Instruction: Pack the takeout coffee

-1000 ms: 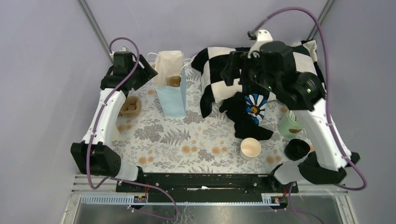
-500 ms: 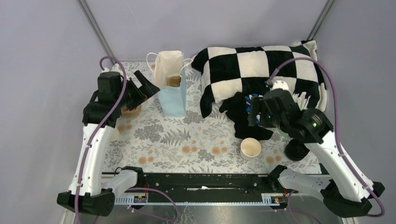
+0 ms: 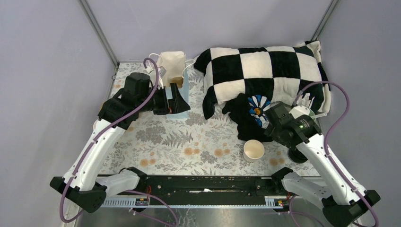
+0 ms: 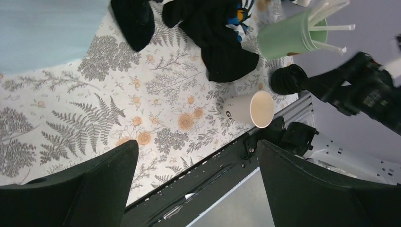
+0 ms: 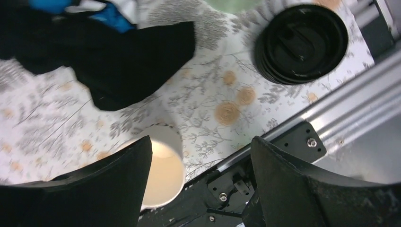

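While both arms reach over the fern-print tablecloth (image 3: 189,137), the takeout coffee cup (image 3: 254,150) stands upright and lidless near the table's front edge, at about five o'clock from the cloth's middle. The right gripper (image 5: 201,142) hovers well above the table, behind and to the right of the cup, jaws spread wide with nothing between them. From the wrist camera the cup's rim shows close beside one finger, but they do not touch. At three o'clock from the cup sits a stack of black lids (image 5: 302,45), apart from it. At twelve o'clock lies a crumpled black cloth (image 3: 246,120) with a blue-and-white flower print, its tip near the cup. The left gripper (image 4: 195,156), equally wide and empty, hangs in front of the pale blue paper bag (image 3: 171,64) that stands at eleven o'clock on the table. A black-and-white checked cushion (image 3: 265,66) fills the far right corner, and a mint-green cup of straws (image 4: 288,35) stands near the lids.
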